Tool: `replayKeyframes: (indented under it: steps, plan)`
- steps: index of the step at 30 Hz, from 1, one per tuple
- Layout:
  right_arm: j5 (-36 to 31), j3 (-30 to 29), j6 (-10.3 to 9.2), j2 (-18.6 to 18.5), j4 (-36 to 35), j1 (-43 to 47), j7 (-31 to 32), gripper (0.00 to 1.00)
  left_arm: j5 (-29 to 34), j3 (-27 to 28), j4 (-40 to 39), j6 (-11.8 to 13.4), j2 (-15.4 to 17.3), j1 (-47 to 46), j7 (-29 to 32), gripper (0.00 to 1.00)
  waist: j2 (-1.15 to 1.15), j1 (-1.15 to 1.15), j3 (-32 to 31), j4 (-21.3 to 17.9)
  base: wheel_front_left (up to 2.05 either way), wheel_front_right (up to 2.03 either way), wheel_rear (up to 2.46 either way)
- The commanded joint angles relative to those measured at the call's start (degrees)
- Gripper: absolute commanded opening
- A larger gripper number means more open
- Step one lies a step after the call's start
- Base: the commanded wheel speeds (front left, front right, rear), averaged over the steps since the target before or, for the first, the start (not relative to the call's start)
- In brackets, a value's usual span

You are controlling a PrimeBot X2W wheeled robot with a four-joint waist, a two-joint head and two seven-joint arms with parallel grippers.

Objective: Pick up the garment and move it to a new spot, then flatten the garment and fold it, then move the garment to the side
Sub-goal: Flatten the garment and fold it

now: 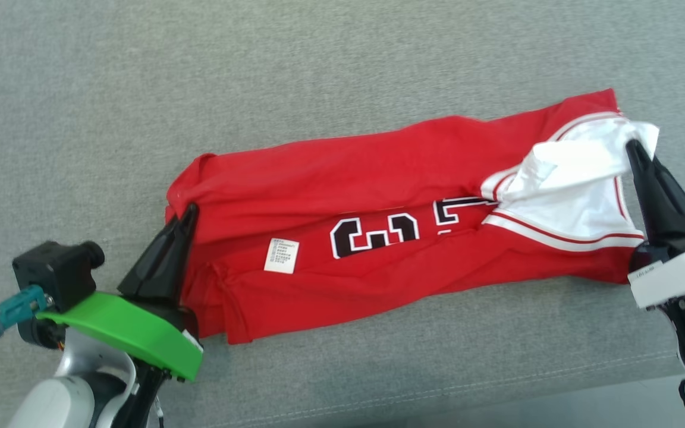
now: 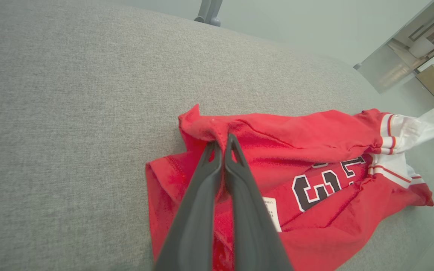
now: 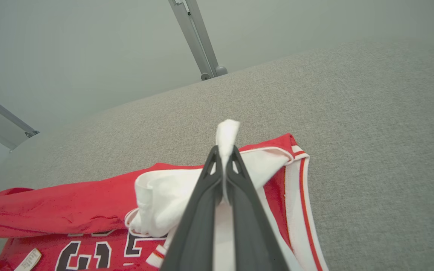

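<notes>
The grey padded surface (image 1: 342, 53) carries the red shirt (image 1: 378, 172), which lies half-folded across the middle from eight o'clock to two o'clock. Its white part (image 1: 574, 184) bunches at three o'clock. The left gripper (image 1: 189, 209) is pinched tight on the red edge at eight o'clock, and the right gripper (image 1: 634, 145) on a white corner. The cloth looks light, limp and a little slick, so edges and corners should hold best.

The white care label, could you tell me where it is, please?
The care label lies left of centre in the head view, on the garment, between the left gripper and the black numerals.
</notes>
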Motion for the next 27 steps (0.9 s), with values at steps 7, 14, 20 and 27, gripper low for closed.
replayKeyframes:
  steps: [7,14,20,27]
  plan:
    - [-1.06,-0.11,0.00,1.53,1.84,3.95,0.35,0.00,-1.17,-0.41,0.13,0.89,-0.05,5.01,-1.12,0.00,0.00,0.00,-2.77,-2.70,0.00,0.00,0.00]
    - [-2.63,4.60,0.00,0.30,9.11,1.95,-1.47,0.00,-1.34,-2.04,2.99,0.61,-1.10,7.59,-1.92,0.00,0.00,0.00,-3.48,-1.88,0.00,0.00,0.00]
    - [-2.17,5.83,0.00,-0.81,12.72,1.80,-2.67,0.00,-1.32,-2.51,4.95,0.26,-1.88,8.71,-3.35,0.00,0.00,0.00,-4.47,-1.05,0.00,0.00,0.00]
    - [-2.62,6.81,0.00,-2.15,14.27,3.50,-2.63,0.40,-1.27,-2.67,8.45,0.76,-2.79,11.11,-5.46,1.00,0.00,0.00,-5.71,-1.01,0.00,0.00,0.00]
